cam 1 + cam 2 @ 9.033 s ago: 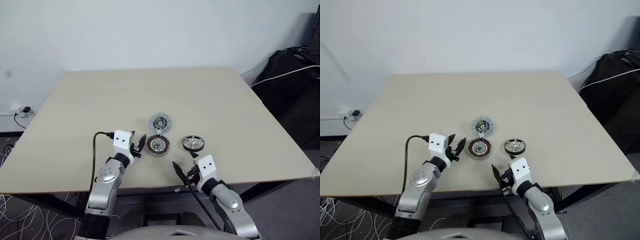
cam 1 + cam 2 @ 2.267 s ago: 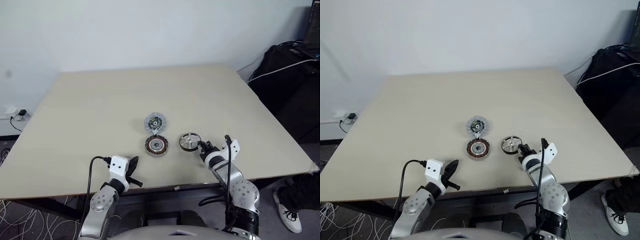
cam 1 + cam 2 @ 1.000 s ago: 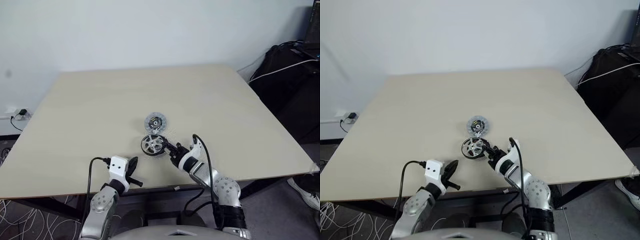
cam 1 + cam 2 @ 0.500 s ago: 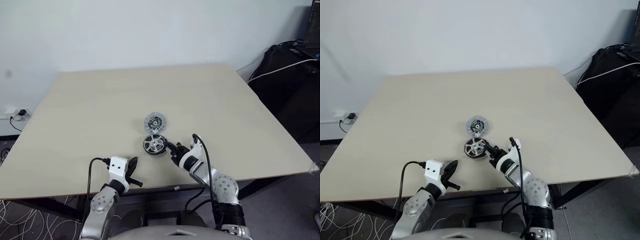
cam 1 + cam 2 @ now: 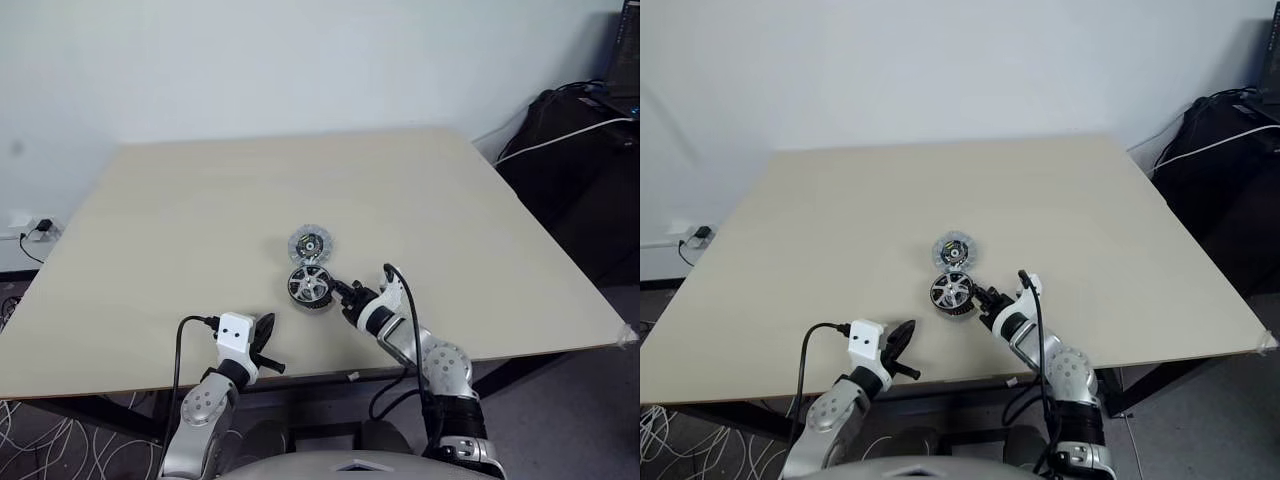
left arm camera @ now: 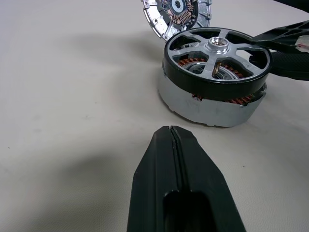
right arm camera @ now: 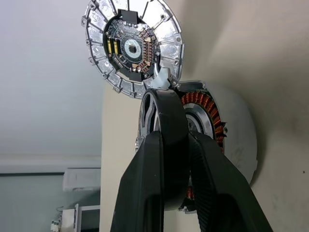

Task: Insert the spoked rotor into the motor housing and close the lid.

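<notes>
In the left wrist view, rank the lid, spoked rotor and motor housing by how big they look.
1. motor housing and spoked rotor: about equally wide, stacked, too close to rank.
2. lid: looks smallest, but it lies farther from the camera and is cut by the frame edge, so its true size is unsure.

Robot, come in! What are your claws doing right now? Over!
Right claw shut on spoked rotor, rotor tilted on motor housing. Left claw shut, empty. Lid beside housing, nothing blocking.
</notes>
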